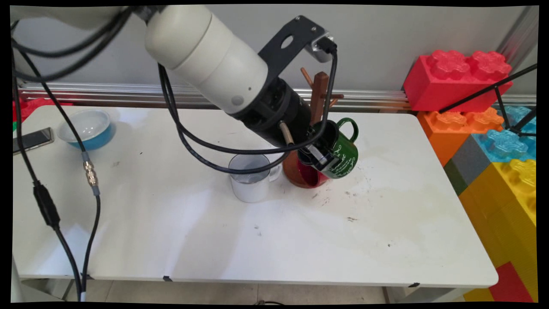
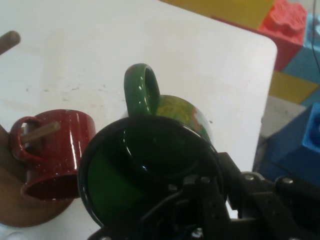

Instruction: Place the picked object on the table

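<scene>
Gripper clamped on rigid, slick, breakable green mug by its rim, just beside mug tree.

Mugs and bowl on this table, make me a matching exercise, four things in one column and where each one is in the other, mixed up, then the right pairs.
Things
1. green mug
2. red mug
3. white mug
4. blue bowl

Places
A. upright on the table, left of the wooden mug tree's base
B. far left, near a phone
C. tilted, with the gripper on its rim
D. hanging by its handle on a low peg

Pairs: 1-C, 2-D, 3-A, 4-B
</scene>
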Controlling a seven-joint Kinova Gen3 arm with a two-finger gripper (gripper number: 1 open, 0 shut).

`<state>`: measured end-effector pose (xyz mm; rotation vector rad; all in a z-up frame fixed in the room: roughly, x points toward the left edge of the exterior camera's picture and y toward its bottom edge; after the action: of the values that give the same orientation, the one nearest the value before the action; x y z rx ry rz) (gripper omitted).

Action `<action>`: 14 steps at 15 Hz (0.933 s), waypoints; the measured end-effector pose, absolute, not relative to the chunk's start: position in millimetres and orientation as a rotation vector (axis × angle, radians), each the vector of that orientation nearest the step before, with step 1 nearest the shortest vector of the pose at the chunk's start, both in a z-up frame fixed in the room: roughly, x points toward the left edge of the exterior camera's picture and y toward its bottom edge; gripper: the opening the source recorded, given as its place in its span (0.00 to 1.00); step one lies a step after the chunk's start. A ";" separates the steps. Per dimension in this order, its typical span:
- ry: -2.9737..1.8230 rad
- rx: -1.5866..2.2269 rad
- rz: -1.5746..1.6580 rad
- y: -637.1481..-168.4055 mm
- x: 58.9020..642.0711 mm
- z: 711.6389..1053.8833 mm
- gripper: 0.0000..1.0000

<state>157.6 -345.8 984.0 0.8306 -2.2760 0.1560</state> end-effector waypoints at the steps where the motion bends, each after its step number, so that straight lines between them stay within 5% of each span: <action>1: -2.295 0.808 0.148 -345.7 158.1 988.6 0.00; 14: -2.595 0.505 0.121 -339.9 164.7 1015.8 0.00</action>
<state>164.7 -339.9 1015.8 0.5050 -2.5952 0.1213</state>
